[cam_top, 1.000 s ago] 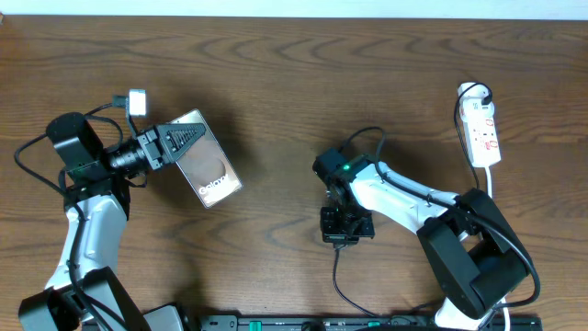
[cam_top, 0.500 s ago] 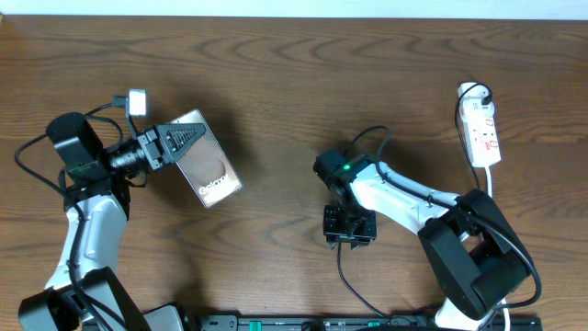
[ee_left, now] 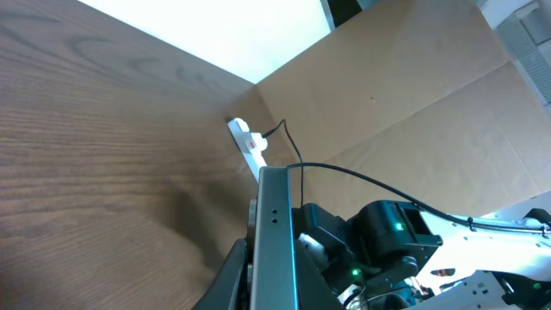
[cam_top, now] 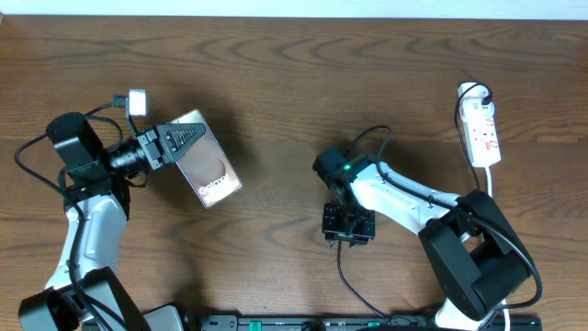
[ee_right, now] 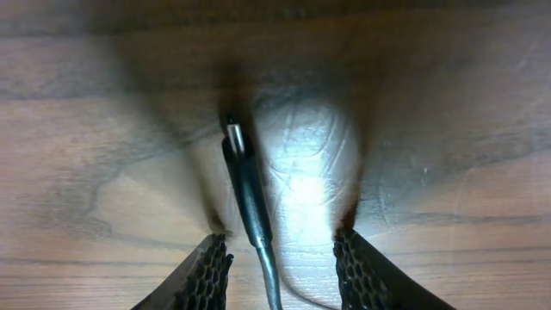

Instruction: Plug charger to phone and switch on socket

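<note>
My left gripper is shut on the phone, a brownish glossy slab with white lettering, and holds it tilted above the left of the table. In the left wrist view the phone shows edge-on between the jaws of the left gripper. My right gripper points down at the table centre and is open. The charger lies on the wood between its fingers, touching neither, with its plug tip pointing away. Its thin black cable trails toward the front edge. The white socket lies at the far right.
A white cord runs from the socket toward the right arm's base. A small white block sits near the left arm. A black bar lines the front edge. A cardboard wall stands beyond the table, with the socket before it.
The right gripper has opened around the charger plug, which now lies on the table between its fingers. The left arm and the phone have not moved.
</note>
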### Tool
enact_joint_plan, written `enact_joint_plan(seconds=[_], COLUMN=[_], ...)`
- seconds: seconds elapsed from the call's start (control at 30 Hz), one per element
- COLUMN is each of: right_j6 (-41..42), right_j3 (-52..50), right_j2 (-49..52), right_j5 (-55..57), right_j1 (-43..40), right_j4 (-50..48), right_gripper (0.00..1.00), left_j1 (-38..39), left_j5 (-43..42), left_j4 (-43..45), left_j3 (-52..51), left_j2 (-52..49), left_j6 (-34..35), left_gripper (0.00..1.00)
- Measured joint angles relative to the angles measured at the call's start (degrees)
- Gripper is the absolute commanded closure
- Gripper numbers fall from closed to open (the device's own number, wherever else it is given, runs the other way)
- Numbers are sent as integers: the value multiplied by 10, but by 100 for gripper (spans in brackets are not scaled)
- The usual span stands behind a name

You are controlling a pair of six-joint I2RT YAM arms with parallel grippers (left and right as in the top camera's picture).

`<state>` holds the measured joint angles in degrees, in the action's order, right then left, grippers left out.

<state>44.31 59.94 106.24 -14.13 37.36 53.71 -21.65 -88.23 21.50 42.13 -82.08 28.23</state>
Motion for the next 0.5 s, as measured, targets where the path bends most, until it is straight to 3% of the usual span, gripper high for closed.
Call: enact_joint_plan(seconds=[0.5], right_j6=[-32], right_j3=[4], right_j2=[3], right_j5=[-27], right_j1=[-22], right_j4=[-19], right_gripper=[80], left_j1=[0], left_j5=[0], left_j4=[0], left_j3=[0], left_j2=[0], left_j6=[0], left_gripper=[92])
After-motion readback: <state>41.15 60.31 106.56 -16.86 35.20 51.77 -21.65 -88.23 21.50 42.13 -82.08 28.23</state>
